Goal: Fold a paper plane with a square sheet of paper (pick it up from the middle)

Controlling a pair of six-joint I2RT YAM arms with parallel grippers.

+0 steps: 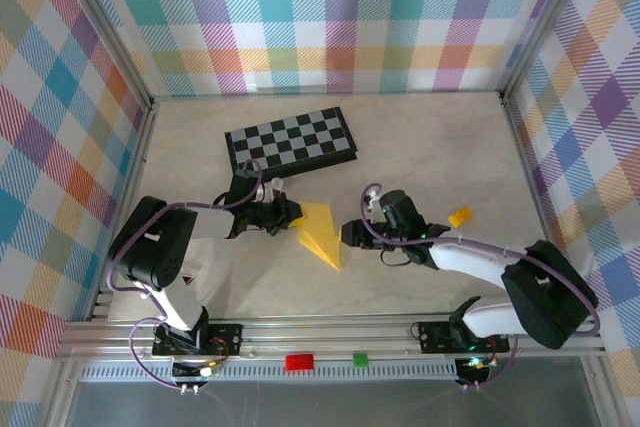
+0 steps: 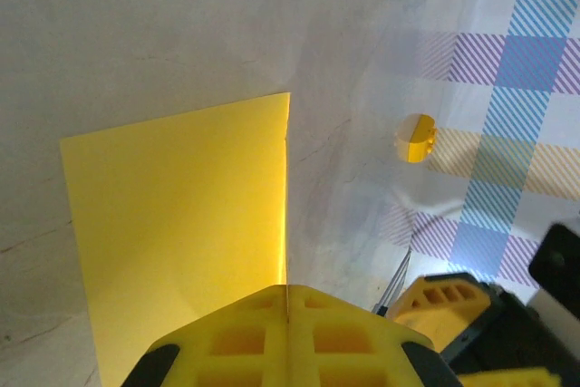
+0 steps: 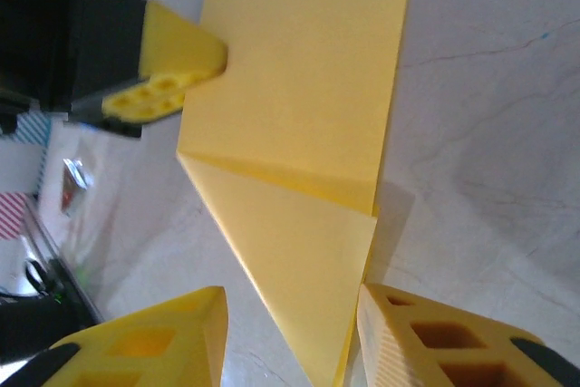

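The thin yellow square sheet of paper (image 1: 320,232) lies on the pale worktop (image 1: 430,147) just on the near side of the black-and-grey chequered chessboard (image 1: 290,137), a little toward the arms' bases. It is only partly a plane. The right wrist view shows one flat rectangular panel, with a triangular flap turned over below it along a diagonal crease that stands slightly raised.

The left hand (image 1: 293,215) reaches in from the chessboard's near left. Its yellow fingers (image 2: 236,333) are pressed together and clamped on the sheet's edge. The right hand (image 3: 290,301), further from the chessboard on the sheet's other side, has its fingers (image 3: 435,333) apart, standing either side of the pointed end and gripping nothing. A small orange-yellow block (image 1: 459,216) sits well off to the chessboard's near right, out of the work.

This looks like a middle fold, with the slim dart not yet formed. The next move probably falls to the right hand: take hold of the free flap, or flatten that raised crease, while the left hand anchors the sheet. Paper this thin will likely slide or buckle if pulled unevenly.
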